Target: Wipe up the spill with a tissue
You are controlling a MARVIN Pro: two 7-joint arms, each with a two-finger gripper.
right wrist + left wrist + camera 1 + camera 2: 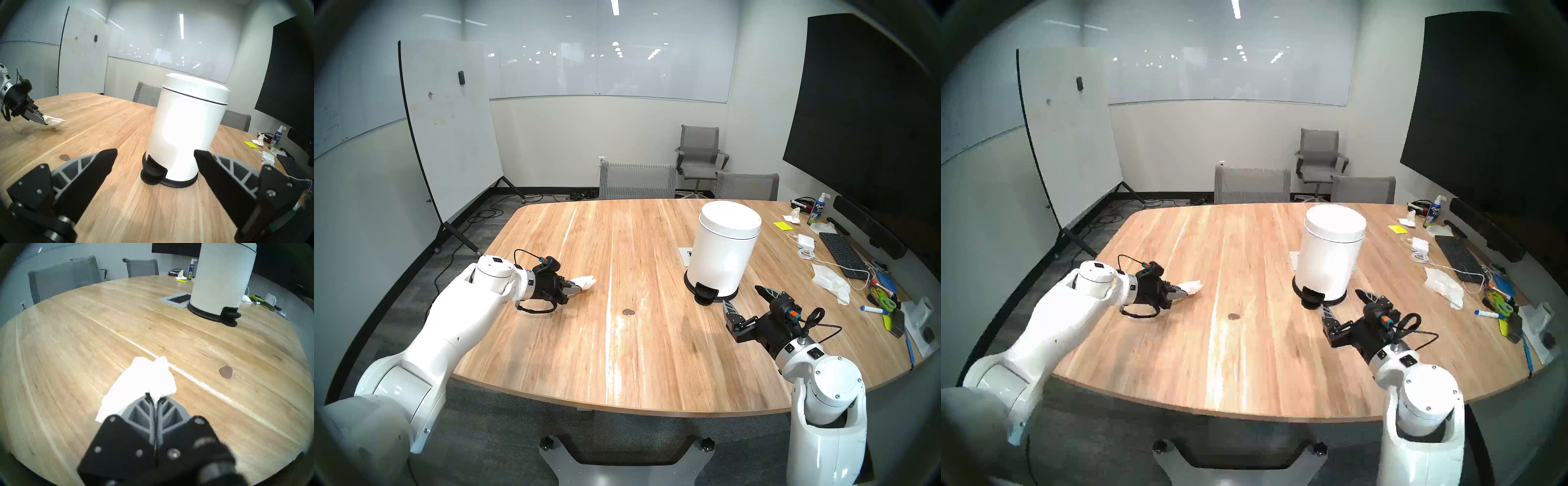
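The bench [653,373] carries a white pedal bin [723,251] toward its far right. My right gripper [743,302] hangs spread and empty before the bin. My left gripper [577,286], pressed together, pinches a tissue [585,281] above the left side. The spill [628,312] lies mid-bench, well back from the front edge, unwiped: fetching looks done, wiping remains.

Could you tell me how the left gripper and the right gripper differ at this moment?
The left gripper is shut on a white tissue; the right gripper is open and holds nothing. The left gripper angles down over the table, left of the spill; the right gripper sits near level, facing the white pedal bin. Both share the same black body and grey ribbed fingers.
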